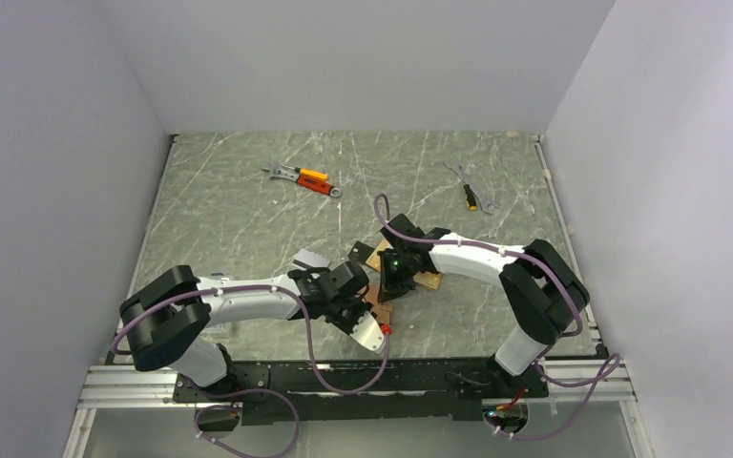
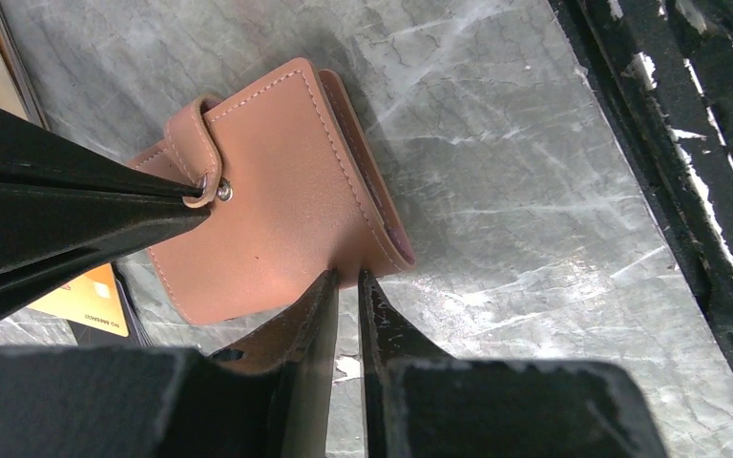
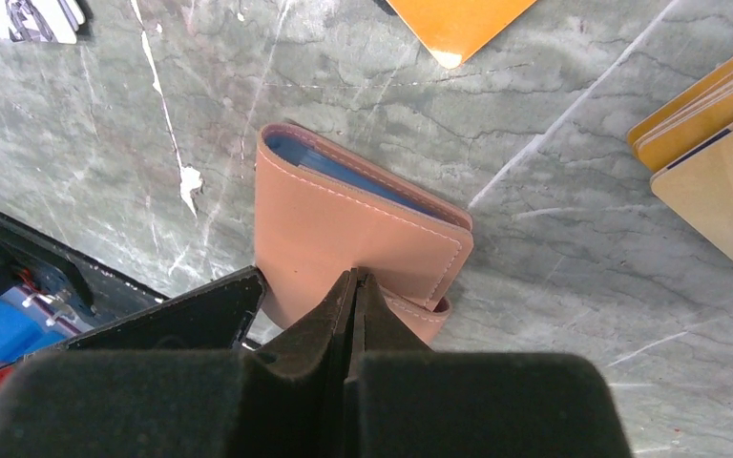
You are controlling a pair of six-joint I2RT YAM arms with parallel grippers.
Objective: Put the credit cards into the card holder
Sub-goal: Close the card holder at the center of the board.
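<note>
The salmon-tan card holder [image 2: 277,191] lies folded on the table between both grippers, and also shows in the right wrist view [image 3: 344,229] and the top view [image 1: 375,298]. My left gripper [image 2: 345,277] is pinched on its side edge. My right gripper [image 3: 355,279] is shut on the snap strap [image 2: 205,153]. Blue lining shows at the holder's open edge [image 3: 344,176]. An orange-gold card [image 3: 458,24] lies beyond it, and more gold cards [image 3: 716,124] lie to the right. The silver-grey card [image 1: 310,260] and the black card [image 1: 359,251] lie near the left gripper.
Orange-handled tools [image 1: 305,179] lie at the back left, and another small tool [image 1: 472,191] at the back right. The table's black front rail [image 2: 687,143] runs close to the holder. An orange card [image 2: 86,301] lies beyond the holder.
</note>
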